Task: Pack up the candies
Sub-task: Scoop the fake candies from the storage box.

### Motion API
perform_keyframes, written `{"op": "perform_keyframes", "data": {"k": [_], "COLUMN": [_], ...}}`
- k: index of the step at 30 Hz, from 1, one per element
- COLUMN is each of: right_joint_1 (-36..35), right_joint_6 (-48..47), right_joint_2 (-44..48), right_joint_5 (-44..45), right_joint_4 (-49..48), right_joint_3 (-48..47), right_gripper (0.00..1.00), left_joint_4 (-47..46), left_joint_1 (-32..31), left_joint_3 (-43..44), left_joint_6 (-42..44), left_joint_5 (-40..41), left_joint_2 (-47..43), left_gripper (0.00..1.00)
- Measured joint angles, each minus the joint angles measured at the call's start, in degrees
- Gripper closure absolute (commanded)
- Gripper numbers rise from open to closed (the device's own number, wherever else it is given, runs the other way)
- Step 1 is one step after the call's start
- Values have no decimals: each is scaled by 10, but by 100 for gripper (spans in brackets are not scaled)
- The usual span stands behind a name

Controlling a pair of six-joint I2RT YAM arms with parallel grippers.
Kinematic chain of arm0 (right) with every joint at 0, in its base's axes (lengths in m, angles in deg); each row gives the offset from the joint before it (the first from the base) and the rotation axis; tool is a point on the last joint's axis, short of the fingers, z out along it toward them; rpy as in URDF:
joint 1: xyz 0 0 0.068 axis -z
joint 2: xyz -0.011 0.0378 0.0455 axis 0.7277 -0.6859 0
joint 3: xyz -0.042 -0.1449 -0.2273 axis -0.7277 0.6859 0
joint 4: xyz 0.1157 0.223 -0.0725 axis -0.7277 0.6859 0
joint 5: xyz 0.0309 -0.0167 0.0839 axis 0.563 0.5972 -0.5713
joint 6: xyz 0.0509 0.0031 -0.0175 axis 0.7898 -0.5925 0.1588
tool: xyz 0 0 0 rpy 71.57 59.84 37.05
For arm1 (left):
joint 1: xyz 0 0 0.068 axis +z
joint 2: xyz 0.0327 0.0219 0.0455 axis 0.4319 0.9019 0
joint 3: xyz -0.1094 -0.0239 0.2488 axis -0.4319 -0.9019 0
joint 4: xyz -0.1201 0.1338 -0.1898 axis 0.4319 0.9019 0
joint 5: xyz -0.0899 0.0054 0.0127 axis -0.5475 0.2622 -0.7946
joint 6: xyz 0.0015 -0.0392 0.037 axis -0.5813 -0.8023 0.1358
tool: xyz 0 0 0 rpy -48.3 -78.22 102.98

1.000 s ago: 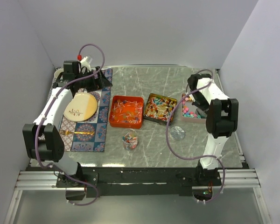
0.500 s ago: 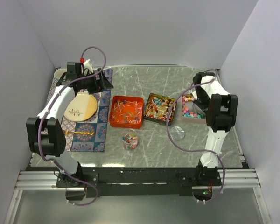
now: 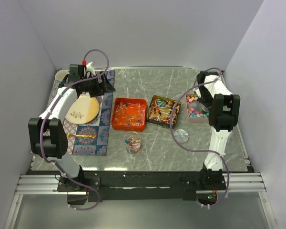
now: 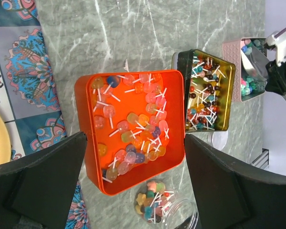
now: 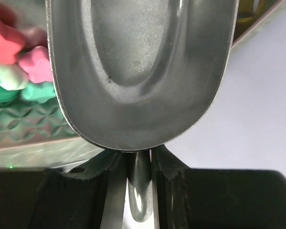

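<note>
The right jaws are clamped on the handle of a metal scoop (image 5: pixel 140 71). Its bowl hangs over the pink box (image 3: pixel 192 119) at the right of the desk (image 3: pixel 157 81), where the candies (image 5: pixel 33 64) lie (pink and green pieces). The left jaws stand wide apart above the patterned mat (image 3: pixel 93 131), and the orange tray (image 4: pixel 128 75) shows between them.

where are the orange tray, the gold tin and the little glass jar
orange tray (image 4: pixel 143 180), left wrist view, bare wall at its lower edge
gold tin (image 4: pixel 182 93), left wrist view, dark side wall
glass jar (image 4: pixel 182 215), left wrist view, clear glass by the mouth
</note>
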Motion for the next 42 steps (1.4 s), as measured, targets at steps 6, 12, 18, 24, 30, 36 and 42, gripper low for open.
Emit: {"op": "perform_keyframes", "data": {"k": [6,12,18,24,30,36,42], "right_joint_1": [-11,-11,-2,23,24,29,37], "right_joint_6": [-61,-87,-88,-88,-136,-143,-142], "right_joint_2": [20,13,14,19,100,151,195], "right_joint_5": [58,52,18,-39,-56,-84,-128], "right_joint_4": [-85,-140,-162,-177,-320,-408,-462], "right_joint_3": [67,66,66,60,192,270,327], "right_gripper": [100,100,100,100,100,100,100], "left_joint_4": [1,3,8,19,39,52,61], "left_joint_1": [0,0,-1,-1,-2,-2,-2], "left_joint_3": [0,-1,-7,-11,2,20,44], "left_joint_6": [10,22,38,52,69,78,89], "left_joint_5": [14,29,44,53,60,63,63], "left_joint_2": [0,0,0,11,37,51,68], "left_gripper": [10,10,11,11,11,11,12]}}
